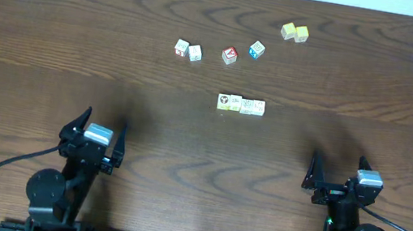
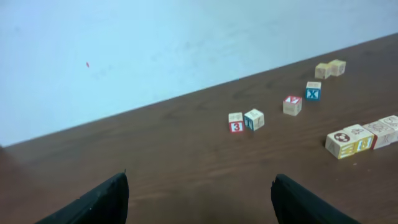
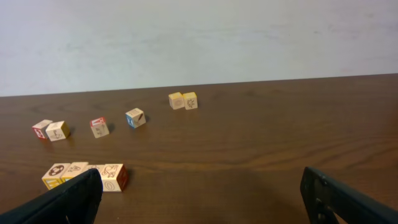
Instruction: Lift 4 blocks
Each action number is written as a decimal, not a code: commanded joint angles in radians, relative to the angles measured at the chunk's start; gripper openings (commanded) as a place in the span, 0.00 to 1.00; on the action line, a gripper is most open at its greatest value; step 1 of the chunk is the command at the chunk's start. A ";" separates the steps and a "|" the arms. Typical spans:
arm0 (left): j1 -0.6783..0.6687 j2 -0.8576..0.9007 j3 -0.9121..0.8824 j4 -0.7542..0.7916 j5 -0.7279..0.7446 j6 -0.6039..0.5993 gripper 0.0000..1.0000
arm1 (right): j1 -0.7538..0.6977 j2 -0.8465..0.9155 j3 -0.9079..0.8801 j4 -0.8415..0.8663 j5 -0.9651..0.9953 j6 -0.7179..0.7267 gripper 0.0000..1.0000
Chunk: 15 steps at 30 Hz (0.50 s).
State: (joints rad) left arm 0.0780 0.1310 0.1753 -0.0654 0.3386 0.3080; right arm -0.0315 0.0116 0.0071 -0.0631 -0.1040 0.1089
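The 4 blocks [image 1: 241, 104] are cream cubes set side by side in a short row at the table's middle; the leftmost one bears a dark ring. The left wrist view has the row [image 2: 364, 140] at its right edge. In the right wrist view the row [image 3: 84, 174] lies low on the left, partly behind one finger. My left gripper [image 1: 102, 126] stands open near the front left, well short of the row, with nothing between its fingers [image 2: 115, 196]. My right gripper [image 1: 339, 164] is open at the front right, also empty.
Behind the row lie loose cubes: a touching pair [image 1: 187, 50] at the left, a red-faced one [image 1: 229, 55], a blue-faced one [image 1: 256, 50], and two yellow ones [image 1: 294, 33] far right. A pale wall [image 3: 199, 37] stands beyond the table's far edge.
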 commanded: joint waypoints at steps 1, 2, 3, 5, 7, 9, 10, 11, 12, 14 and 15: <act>0.006 -0.046 -0.037 0.008 0.016 0.002 0.74 | 0.007 -0.006 -0.002 -0.004 0.002 -0.013 0.99; 0.006 -0.060 -0.049 0.008 0.011 -0.017 0.74 | 0.007 -0.006 -0.002 -0.004 0.002 -0.013 0.99; 0.006 -0.072 -0.060 0.019 -0.001 -0.047 0.74 | 0.007 -0.006 -0.002 -0.004 0.002 -0.013 0.99; 0.006 -0.096 -0.085 0.048 -0.052 -0.126 0.74 | 0.007 -0.006 -0.002 -0.004 0.002 -0.013 0.99; 0.006 -0.118 -0.109 0.077 -0.103 -0.195 0.74 | 0.007 -0.006 -0.002 -0.004 0.002 -0.013 0.99; 0.006 -0.130 -0.132 0.104 -0.126 -0.230 0.74 | 0.007 -0.006 -0.002 -0.004 0.002 -0.013 0.99; 0.006 -0.129 -0.146 0.124 -0.128 -0.236 0.74 | 0.007 -0.006 -0.002 -0.004 0.002 -0.013 0.99; 0.006 -0.129 -0.159 0.143 -0.128 -0.240 0.74 | 0.007 -0.006 -0.002 -0.004 0.002 -0.013 0.99; 0.006 -0.129 -0.173 0.157 -0.133 -0.248 0.74 | 0.007 -0.006 -0.002 -0.004 0.002 -0.013 0.99; 0.006 -0.129 -0.171 0.131 -0.169 -0.293 0.74 | 0.007 -0.006 -0.002 -0.004 0.002 -0.013 0.99; 0.006 -0.129 -0.172 0.126 -0.190 -0.319 0.74 | 0.007 -0.006 -0.002 -0.004 0.002 -0.013 0.99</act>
State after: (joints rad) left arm 0.0788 0.0105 0.0151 0.0628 0.2203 0.0868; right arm -0.0315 0.0120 0.0071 -0.0631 -0.1040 0.1089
